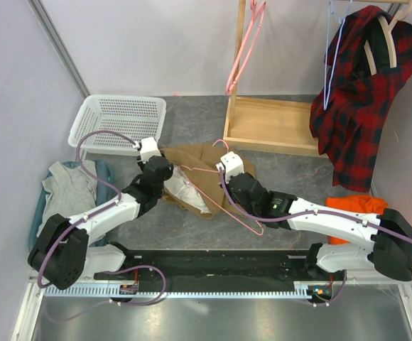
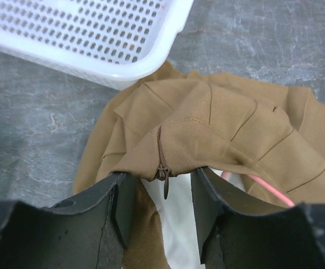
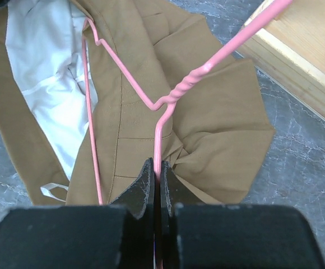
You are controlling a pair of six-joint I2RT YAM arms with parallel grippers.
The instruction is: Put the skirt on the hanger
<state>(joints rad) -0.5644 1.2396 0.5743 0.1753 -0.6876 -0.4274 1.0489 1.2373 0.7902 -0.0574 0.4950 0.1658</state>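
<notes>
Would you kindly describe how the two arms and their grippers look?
The left arm and right arm have white shells with black joints and bases. A purple cable runs along each. Each wrist bears a white camera box; the gripper fingers are flat, matte black.

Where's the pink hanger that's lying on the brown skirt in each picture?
Top external: the pink hanger lies mid-table, across the skirt.
Left wrist: only a short pink stretch peeks from under the skirt, lower right.
Right wrist: middle of the picture, one wire running down into the shut right tool.
Shared landmark: the skirt's white lining shows in all three.
</notes>
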